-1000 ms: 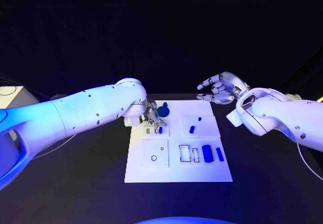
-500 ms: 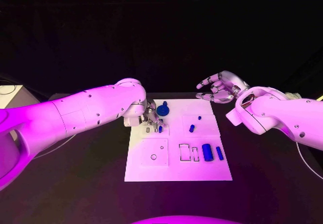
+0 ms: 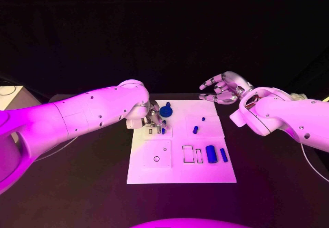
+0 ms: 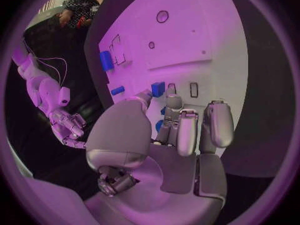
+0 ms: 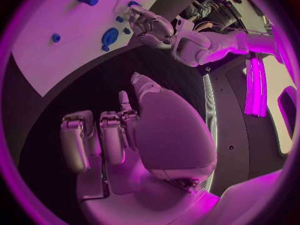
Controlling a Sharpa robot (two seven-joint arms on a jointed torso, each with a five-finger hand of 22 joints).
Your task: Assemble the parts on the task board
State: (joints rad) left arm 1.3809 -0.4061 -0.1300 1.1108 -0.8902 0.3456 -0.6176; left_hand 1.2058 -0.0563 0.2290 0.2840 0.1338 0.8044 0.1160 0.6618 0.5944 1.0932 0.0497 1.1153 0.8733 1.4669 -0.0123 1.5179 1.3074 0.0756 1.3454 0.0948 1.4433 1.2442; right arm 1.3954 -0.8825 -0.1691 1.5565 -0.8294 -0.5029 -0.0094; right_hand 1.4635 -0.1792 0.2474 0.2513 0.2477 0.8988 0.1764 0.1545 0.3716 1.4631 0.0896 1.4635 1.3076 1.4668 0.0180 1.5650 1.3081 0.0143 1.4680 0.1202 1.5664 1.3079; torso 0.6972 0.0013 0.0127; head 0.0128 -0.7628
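Your left hand (image 3: 152,119) is open around small blue part (image 4: 157,88) over board (image 3: 181,172), slots just beyond fingertips. Right hand (image 3: 223,89) empty, fingers spread, well off.

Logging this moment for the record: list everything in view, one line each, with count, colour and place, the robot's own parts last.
task board: one, white, middle of the black table.
round part: one, blue, at the board's far left corner, beside the left hand.
small parts: two, blue, on the board's far right plate, one nearer, one farther.
oblong parts: two, blue, side by side at the board's right, next to empty rectangular slots.
small block: one, blue, at the left hand's fingertips over the board.
table: one, black, under the board.
left hand: one, silver, over the board's far left part.
right hand: one, silver, raised beyond the board's far right corner, fingers apart, holding nothing.
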